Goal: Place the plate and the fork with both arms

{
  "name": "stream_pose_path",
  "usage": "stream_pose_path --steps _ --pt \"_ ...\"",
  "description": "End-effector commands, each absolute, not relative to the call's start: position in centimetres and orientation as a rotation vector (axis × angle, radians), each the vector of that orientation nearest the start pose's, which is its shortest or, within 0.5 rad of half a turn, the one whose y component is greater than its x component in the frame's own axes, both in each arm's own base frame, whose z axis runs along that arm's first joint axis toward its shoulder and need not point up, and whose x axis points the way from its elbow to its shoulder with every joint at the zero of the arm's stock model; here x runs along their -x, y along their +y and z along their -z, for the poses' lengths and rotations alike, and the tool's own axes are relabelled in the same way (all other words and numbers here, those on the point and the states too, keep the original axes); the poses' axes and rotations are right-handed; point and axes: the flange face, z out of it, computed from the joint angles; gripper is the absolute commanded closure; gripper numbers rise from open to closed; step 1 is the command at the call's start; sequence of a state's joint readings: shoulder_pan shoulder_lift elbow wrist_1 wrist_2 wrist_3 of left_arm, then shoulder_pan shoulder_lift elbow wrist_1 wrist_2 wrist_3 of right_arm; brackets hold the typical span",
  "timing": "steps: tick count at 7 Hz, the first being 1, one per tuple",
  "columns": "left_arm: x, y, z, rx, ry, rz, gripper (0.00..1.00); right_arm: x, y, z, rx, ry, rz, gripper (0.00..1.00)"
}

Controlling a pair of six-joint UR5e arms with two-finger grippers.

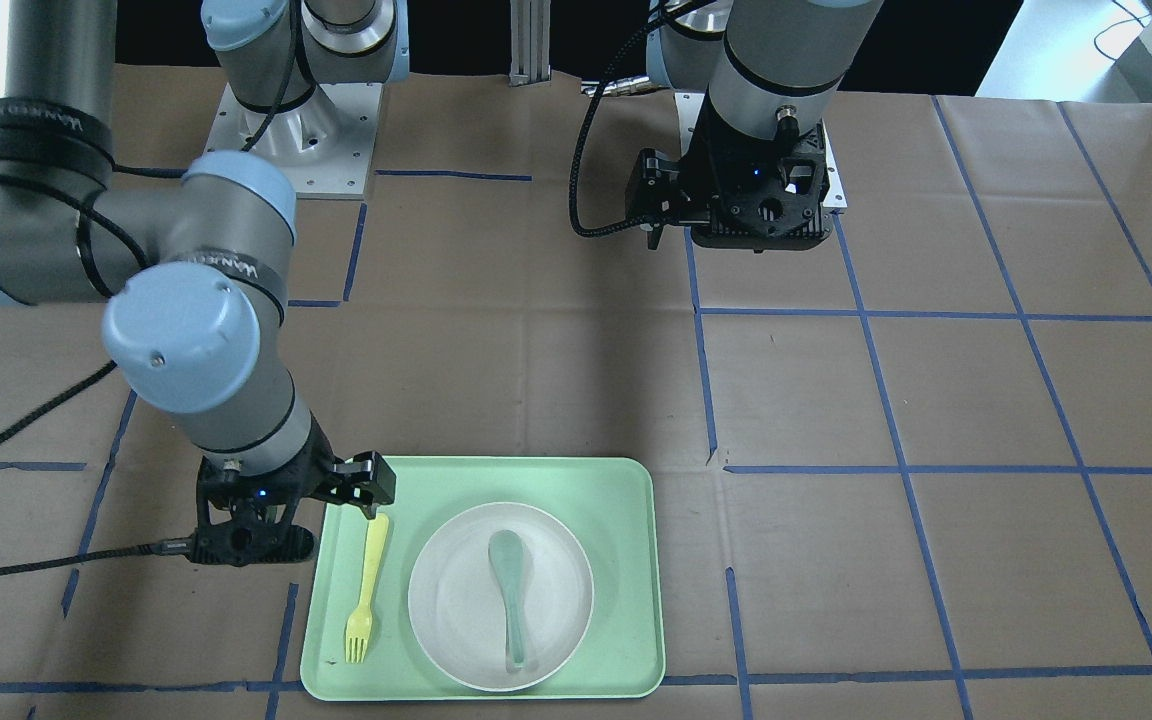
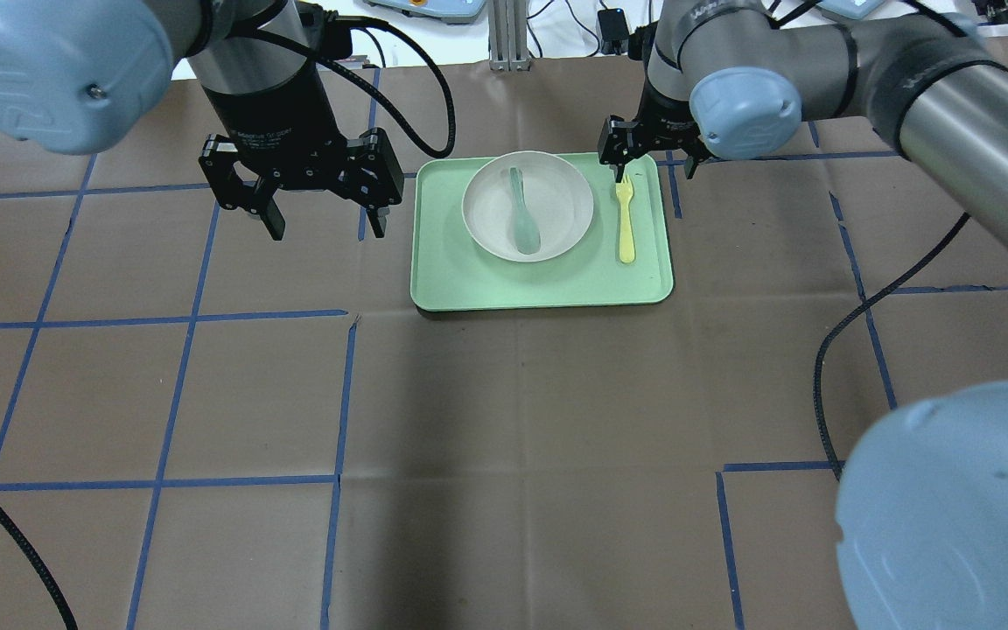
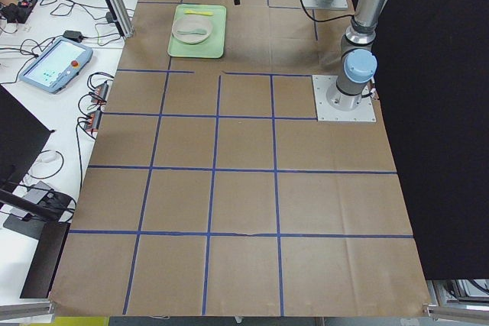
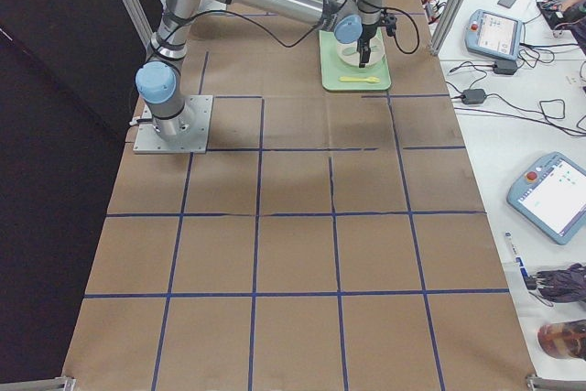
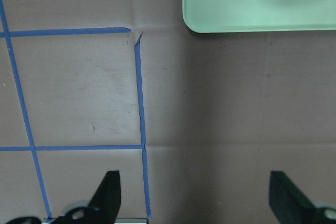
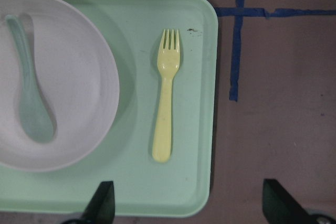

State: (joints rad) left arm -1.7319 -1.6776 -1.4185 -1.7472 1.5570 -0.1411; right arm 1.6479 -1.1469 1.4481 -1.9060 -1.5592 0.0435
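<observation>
The off-white plate (image 1: 561,560) lies in a mint-green tray (image 1: 616,495) with a pale grey-green spoon (image 1: 511,590) in it. The yellow fork (image 1: 368,580) lies on the tray beside the plate, tines pointing away from the robot. My right gripper (image 2: 653,168) hovers above the fork's side of the tray, open and empty. In the right wrist view its fingers (image 6: 105,203) frame the fork (image 6: 165,103) and plate (image 6: 79,77). My left gripper (image 2: 325,223) hangs open and empty over bare table, left of the tray (image 2: 504,284). The left wrist view shows the tray corner (image 5: 252,14).
Brown paper with a blue tape grid (image 2: 342,394) covers the table. The arm base plates (image 1: 296,130) stand at the robot's edge. Teach pendants (image 3: 52,62) and cables lie on a bench beyond the table's far edge. An aluminium post (image 2: 500,35) stands behind the tray.
</observation>
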Motion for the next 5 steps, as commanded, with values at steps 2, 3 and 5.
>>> stream_pose_path --steps 2,3,5 --pt "21.7 -49.5 -49.1 -0.027 3.130 -0.208 0.00 -14.2 -58.0 -41.6 0.136 3.132 -0.057 0.00" --pt "21.7 -49.5 -49.1 -0.027 3.130 -0.208 0.00 -13.5 -55.0 -42.9 0.120 3.134 -0.034 0.00" --pt "21.7 -49.5 -49.1 -0.027 3.131 -0.208 0.00 -13.7 -49.6 -44.5 0.125 3.136 0.002 0.00"
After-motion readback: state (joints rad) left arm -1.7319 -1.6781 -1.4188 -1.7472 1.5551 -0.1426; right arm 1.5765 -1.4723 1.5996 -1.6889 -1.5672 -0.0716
